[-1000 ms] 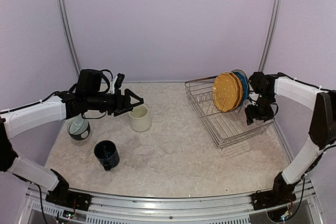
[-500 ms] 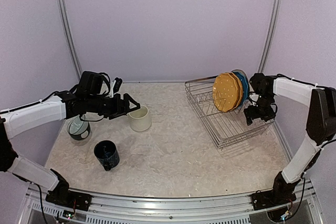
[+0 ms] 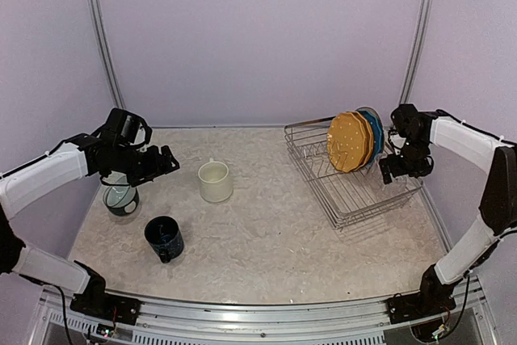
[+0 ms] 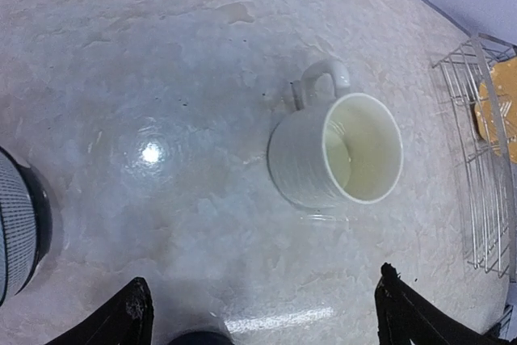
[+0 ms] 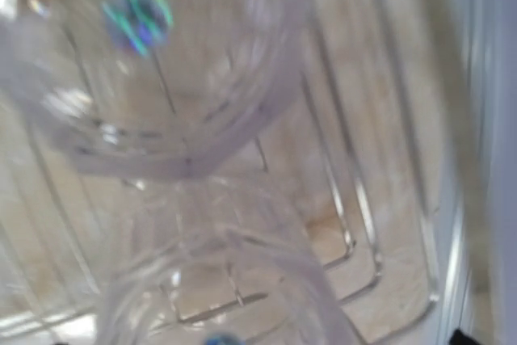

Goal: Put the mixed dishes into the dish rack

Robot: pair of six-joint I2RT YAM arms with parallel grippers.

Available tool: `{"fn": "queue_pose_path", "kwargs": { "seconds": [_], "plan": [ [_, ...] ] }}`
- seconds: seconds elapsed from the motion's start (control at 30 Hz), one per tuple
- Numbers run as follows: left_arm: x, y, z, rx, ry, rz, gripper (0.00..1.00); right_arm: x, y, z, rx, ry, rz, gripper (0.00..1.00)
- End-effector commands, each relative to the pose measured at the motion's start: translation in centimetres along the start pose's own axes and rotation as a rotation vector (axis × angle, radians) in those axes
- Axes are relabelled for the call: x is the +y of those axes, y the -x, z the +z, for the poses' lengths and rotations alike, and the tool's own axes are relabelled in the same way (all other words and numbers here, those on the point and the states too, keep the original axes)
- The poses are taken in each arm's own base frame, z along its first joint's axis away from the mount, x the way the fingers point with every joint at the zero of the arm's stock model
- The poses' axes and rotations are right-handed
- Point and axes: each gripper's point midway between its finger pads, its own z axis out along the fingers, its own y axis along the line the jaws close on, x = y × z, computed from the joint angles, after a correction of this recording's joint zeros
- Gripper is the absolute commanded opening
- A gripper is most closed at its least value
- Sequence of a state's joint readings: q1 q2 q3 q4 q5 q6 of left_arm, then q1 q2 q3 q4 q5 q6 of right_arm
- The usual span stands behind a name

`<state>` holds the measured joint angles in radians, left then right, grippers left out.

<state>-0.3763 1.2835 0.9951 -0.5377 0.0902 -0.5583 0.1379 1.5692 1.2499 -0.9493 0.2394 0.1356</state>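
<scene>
The dish rack (image 3: 321,177) stands at the right, with the yellow plate (image 3: 349,141) and the blue plate (image 3: 374,131) upright in it. My right gripper (image 3: 404,166) hovers over the rack's right side. In the right wrist view two clear glasses show, blurred, over the rack wires (image 5: 355,224). One dark fingertip (image 5: 462,337) stands apart from the glasses. My left gripper (image 3: 159,162) is open and empty, left of the cream mug (image 3: 216,181), which also shows in the left wrist view (image 4: 335,155).
The dark blue mug (image 3: 164,237) stands at the front left. The grey-teal cup (image 3: 121,198) stands under my left arm and shows at the left edge of the left wrist view (image 4: 18,216). The rack's end (image 4: 477,199) shows there too.
My left gripper has drawn back to the left, away from the cream mug. My right gripper has risen a little and shifted right over the rack.
</scene>
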Motion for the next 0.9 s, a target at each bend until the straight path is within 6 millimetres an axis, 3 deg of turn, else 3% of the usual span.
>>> {"fn": "queue_pose_path", "kwargs": {
  "seconds": [0.0,0.23,0.5,0.67,0.87],
  "plan": [
    [5.5,0.9,-2.0,-0.029,0.263,-0.062,0.91,-0.2,3.2,-4.6,-0.189,0.047,0.024,1.0],
    [11.2,0.9,-2.9,0.021,0.52,-0.087,0.87,0.2,4.4,-7.5,-0.292,0.069,0.0,1.0],
    [15.4,0.1,-0.8,0.148,0.722,-0.079,0.78,2.2,4.8,-8.3,-0.324,0.13,-0.043,0.99],
    [15.6,-0.6,1.2,0.205,0.712,-0.074,0.63,3.0,4.7,-8.2,-0.325,0.145,-0.06,0.99],
    [15.2,-1.3,2.3,0.242,0.666,-0.079,0.45,3.3,4.2,-7.9,-0.314,0.146,-0.067,0.99]
  ]
}}
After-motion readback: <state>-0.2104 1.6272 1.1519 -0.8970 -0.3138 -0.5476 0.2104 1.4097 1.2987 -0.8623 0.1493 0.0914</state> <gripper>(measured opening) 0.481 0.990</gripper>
